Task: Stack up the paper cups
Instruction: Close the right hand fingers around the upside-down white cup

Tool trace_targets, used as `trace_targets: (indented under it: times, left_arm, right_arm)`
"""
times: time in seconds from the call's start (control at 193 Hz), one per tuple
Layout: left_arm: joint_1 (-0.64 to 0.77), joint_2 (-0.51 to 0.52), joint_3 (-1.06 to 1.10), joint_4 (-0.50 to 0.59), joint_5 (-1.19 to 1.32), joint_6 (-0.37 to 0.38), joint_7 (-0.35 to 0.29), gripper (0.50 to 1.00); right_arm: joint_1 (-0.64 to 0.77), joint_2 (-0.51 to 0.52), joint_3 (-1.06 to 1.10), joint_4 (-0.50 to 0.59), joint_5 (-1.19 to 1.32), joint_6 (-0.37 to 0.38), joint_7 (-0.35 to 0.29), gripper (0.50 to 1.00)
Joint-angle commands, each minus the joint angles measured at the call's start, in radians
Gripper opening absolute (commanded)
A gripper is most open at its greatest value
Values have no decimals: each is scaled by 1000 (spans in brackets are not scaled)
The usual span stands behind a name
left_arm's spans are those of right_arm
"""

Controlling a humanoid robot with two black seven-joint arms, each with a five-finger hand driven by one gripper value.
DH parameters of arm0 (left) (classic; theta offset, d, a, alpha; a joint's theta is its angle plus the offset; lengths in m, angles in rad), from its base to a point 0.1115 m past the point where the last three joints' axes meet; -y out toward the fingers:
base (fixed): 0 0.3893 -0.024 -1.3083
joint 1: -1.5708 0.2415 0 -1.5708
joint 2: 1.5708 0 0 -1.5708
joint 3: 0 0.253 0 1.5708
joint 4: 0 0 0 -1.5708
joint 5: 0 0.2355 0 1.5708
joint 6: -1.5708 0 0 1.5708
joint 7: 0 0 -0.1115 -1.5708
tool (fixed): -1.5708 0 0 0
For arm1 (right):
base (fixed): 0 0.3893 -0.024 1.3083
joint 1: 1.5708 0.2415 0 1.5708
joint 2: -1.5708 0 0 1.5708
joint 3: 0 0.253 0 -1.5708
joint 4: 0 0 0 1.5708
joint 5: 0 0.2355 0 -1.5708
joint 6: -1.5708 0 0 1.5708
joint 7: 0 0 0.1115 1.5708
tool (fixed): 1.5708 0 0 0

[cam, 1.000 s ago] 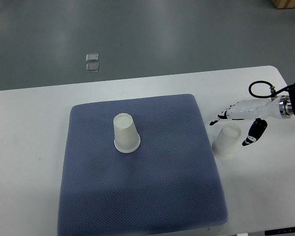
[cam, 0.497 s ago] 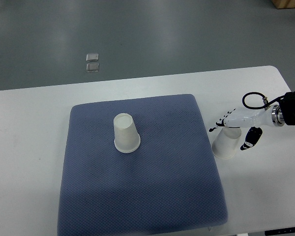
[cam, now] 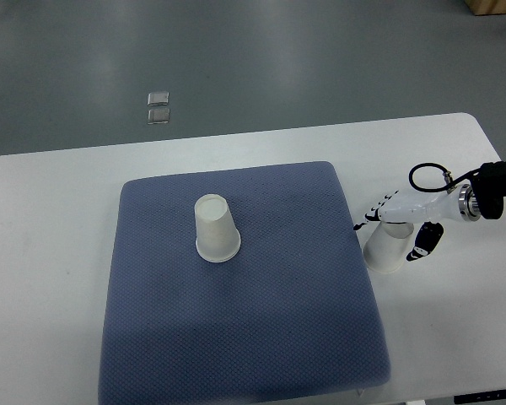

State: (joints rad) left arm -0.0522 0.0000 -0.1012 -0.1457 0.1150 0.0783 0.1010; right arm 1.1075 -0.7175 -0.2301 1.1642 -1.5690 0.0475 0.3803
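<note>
The right hand (cam: 396, 221) has its fingers spread around the upturned paper cup (cam: 387, 249) just right of the blue mat (cam: 236, 337), not visibly clamped; light, thin and crushable, it wants gentle side pressure.

The mat (cam: 244, 321) is blue-grey cloth with a rough, dimpled weave. Both cups (cam: 217, 229) (cam: 388, 248) are matt white paper. The surface (cam: 51, 278) is smooth, matt white. The right hand (cam: 402, 221) looks glossy white and black plastic.

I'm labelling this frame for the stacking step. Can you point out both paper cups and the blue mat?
Cup on the mat (cam: 217, 230), top view: its side wall.
Cup beside the mat (cam: 386, 251), top view: its lower wall.
Blue mat (cam: 261, 337), top view: bare front area.
</note>
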Motion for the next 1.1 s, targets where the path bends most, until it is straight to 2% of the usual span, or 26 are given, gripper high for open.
trace_targets:
  times: [0.0,0.098,0.218,0.404,0.43,0.528,0.86,1.093]
  left_arm:
    - [0,0,0,0,0,0,0,1000]
    - [0,0,0,0,0,0,0,1000]
    - [0,0,0,0,0,0,0,1000]
    - [0,0,0,0,0,0,0,1000]
    - [0,0,0,0,0,0,0,1000]
    - [0,0,0,0,0,0,0,1000]
    - [0,0,0,0,0,0,0,1000]
    - [0,0,0,0,0,0,0,1000]
  right_arm:
    - [2,6,0,0,0,0,0,838]
    - [6,3,-1,0,0,2,0,801]
    - [11,-2,-3,0,0,3,0,793]
    - [12,0,-8,0,0,9,2,752]
    - [12,0,-8,2,0,12,2,729]
    - [14,0,-8,2,0,14,2,695]
    - [49,-13,-9,2,3,18,2,695]
    - [138,-26,-8,6,14,48,5,695]
